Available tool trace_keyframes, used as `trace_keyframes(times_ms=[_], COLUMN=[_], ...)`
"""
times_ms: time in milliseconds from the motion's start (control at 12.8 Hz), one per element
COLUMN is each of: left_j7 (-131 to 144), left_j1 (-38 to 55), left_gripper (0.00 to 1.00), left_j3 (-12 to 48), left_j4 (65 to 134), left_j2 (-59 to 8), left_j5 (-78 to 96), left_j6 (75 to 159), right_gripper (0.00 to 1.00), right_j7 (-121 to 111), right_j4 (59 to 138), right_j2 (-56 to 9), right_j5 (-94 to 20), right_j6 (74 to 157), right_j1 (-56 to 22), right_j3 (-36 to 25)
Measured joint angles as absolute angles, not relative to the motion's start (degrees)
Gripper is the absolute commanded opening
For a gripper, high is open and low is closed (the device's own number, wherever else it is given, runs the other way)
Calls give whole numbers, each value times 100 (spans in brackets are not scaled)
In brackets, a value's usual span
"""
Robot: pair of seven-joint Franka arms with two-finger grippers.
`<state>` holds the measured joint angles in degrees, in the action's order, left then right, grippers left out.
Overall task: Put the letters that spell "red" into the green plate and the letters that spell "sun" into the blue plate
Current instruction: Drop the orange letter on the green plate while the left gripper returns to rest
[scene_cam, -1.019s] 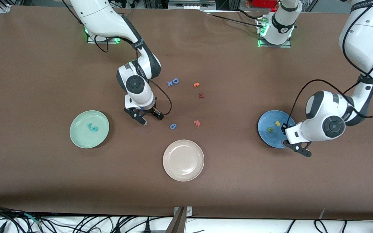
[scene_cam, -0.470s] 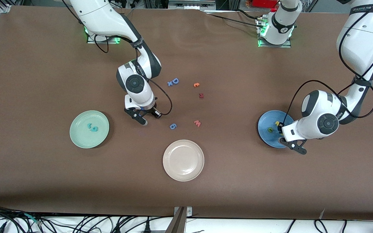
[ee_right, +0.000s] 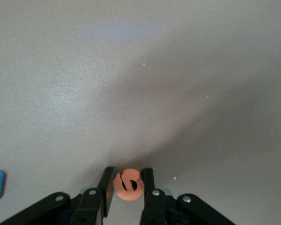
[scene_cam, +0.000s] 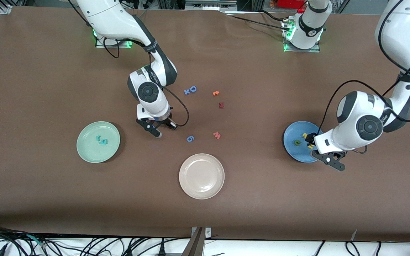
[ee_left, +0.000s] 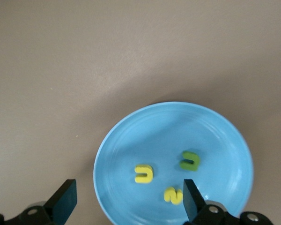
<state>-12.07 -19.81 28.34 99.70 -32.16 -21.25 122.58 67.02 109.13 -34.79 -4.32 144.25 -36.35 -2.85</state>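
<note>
The orange "e" (ee_right: 128,184) is pinched between the right end effector's (scene_cam: 159,130) fingers, low over the brown worktop (scene_cam: 48,89) between the green plate (scene_cam: 84,149) and the blue "g"-like letter (scene_cam: 189,138). Probably it's headed for the green plate, where the teal "r" (scene_cam: 98,137) and "d" (scene_cam: 103,141) already lie.

The blue plate (ee_left: 131,140) holds the yellow "u" (ee_left: 144,173), yellow "s" (ee_left: 173,195) and green "n" (ee_left: 190,160), with the left end effector (ee_left: 126,204) spread wide and empty just above, so "sun" looks finished.

From the front, the arm covers part of the blue plate and the "e" is hidden too.
</note>
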Motion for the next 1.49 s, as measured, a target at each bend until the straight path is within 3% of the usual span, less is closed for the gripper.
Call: trace_keyframes(times_ms=[470, 705, 941, 1019, 1332, 1411, 1489], left_j7=[-672, -373, -374, -367, -355, -362, -364], left_j1=[-1972, -1935, -1918, -1745, -533, -414, -309], left_gripper=[100, 100, 100, 100, 100, 100, 100], left_j3=[3615, 3863, 3796, 3599, 1679, 1347, 1094], left_j4=[9607, 8862, 8107, 8007, 7962, 7987, 8020], left_j2=[-2156, -1715, -1598, -1526, -1104, -1065, -1050], left_j5=[-1941, -1443, -1291, -1279, -330, -201, -180], left_j6=[10137, 8851, 8377, 8351, 8410, 8444, 8523], right_gripper=[16, 16, 17, 17, 19, 33, 76], right_j7=[5885, 4839, 3802, 3492, 2442, 2246, 2142], right_j4=[9771, 9528, 9527, 9527, 9527, 9532, 9540], right_j2=[-3491, -3487, -3492, -3493, -3494, -3499, -3510], right_j5=[-428, -422, -421, -421, -421, -421, -421], right_j6=[12530, 12028, 11819, 11748, 11537, 11516, 11505], right_j1=[-3200, -2766, -2677, -2675, -2667, -2656, -2642], right_j3=[-369, -531, -1032, -1189, -1761, -1877, -1958])
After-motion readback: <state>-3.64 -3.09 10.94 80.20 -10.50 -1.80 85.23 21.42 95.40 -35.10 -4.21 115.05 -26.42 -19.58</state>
